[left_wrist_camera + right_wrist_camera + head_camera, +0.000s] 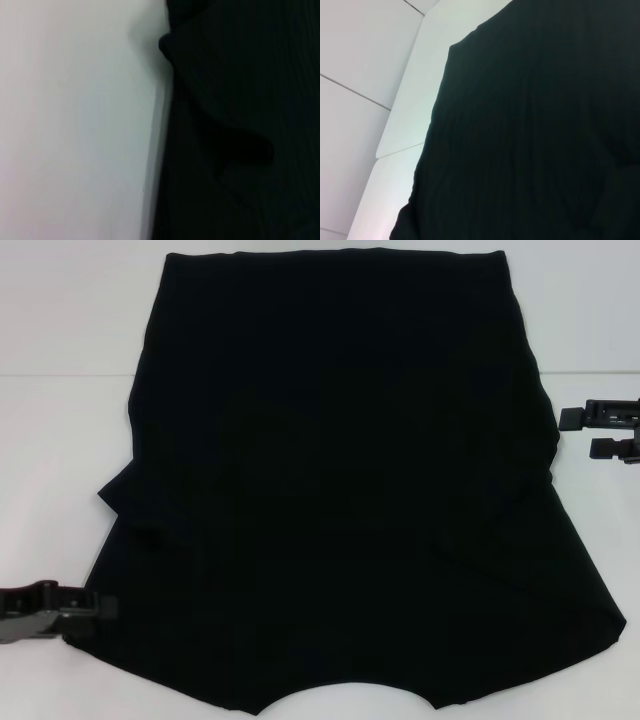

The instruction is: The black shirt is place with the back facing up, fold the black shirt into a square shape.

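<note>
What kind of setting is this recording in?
Probably a lab or test bench: a plain white table holds only the black shirt, with the left gripper and right gripper at its sides.

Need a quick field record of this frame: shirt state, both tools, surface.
shirt: black shirt spread flat on the white table, plain side up, no lettering visible
shirt shape: side parts look folded inward, layered edges on both sides; not yet a square
left tool: left tool low at the shirt's near left edge, fingertips at the fabric edge; grip unclear
right tool: right tool beside the shirt's right edge, apart from the fabric, fingers spread
wrist views: both show only shirt and table
</note>
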You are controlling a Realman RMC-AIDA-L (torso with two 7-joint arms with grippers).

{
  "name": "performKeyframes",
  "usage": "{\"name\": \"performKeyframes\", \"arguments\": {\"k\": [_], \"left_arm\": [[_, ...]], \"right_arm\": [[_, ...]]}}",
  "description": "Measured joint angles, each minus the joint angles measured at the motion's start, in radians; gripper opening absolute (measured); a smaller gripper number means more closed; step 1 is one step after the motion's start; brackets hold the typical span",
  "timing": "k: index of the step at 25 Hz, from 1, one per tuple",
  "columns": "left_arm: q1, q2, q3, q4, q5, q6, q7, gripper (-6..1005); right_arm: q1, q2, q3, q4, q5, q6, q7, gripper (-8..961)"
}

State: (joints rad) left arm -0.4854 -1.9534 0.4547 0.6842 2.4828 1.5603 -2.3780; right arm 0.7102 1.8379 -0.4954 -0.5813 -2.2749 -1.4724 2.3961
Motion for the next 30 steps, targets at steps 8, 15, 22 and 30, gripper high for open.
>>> {"name": "performKeyframes", "arguments": {"k": [8, 15, 22, 30], "left_arm": [[0.026, 0.02, -0.004, 0.006, 0.003, 0.001, -0.014, 566], [0.028, 0.022, -0.005, 0.006, 0.004, -0.009, -0.017, 565], [0.028, 0.022, -0.005, 0.006, 0.004, -0.021, -0.027, 565], [0.018, 0.014, 0.003, 0.0, 0.004, -0.024, -0.024, 565]], "right_arm": [[-0.003, 0.0, 0.0, 0.0, 0.0, -0.004, 0.0, 945], [-0.004, -0.001, 0.0, 0.0, 0.0, -0.006, 0.001, 944], [-0.006, -0.002, 0.0, 0.0, 0.0, -0.006, 0.0, 944], [-0.006, -0.003, 0.0, 0.0, 0.0, -0.006, -0.003, 944]]}}
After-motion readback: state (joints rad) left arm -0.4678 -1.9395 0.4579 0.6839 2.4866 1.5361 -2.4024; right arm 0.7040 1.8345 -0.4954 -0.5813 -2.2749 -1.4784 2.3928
